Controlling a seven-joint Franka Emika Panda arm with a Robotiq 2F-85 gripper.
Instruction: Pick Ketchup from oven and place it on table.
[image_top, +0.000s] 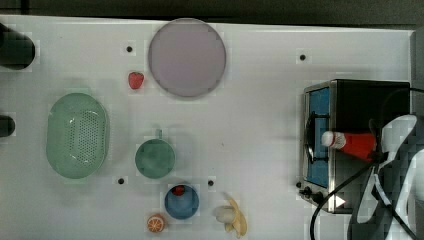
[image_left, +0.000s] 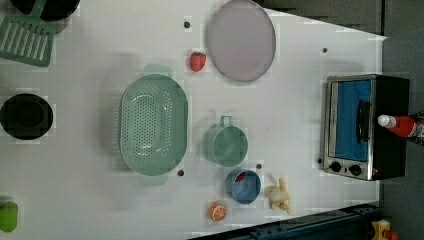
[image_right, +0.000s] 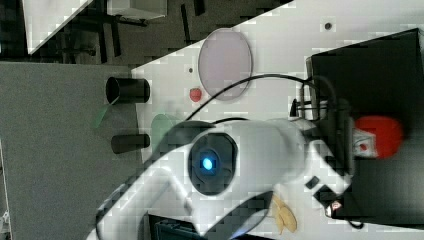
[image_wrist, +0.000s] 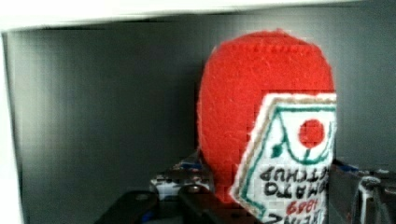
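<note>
Ketchup (image_top: 350, 142) is held on its side above the oven (image_top: 370, 105) black top, white cap pointing over the door toward the top view's left. Arm's jaws (image_wrist: 275, 196) sit either side of the bottle's label end; they grip it now. Desk (image_top: 260, 125) also holds bowls, fruit, plate
</note>
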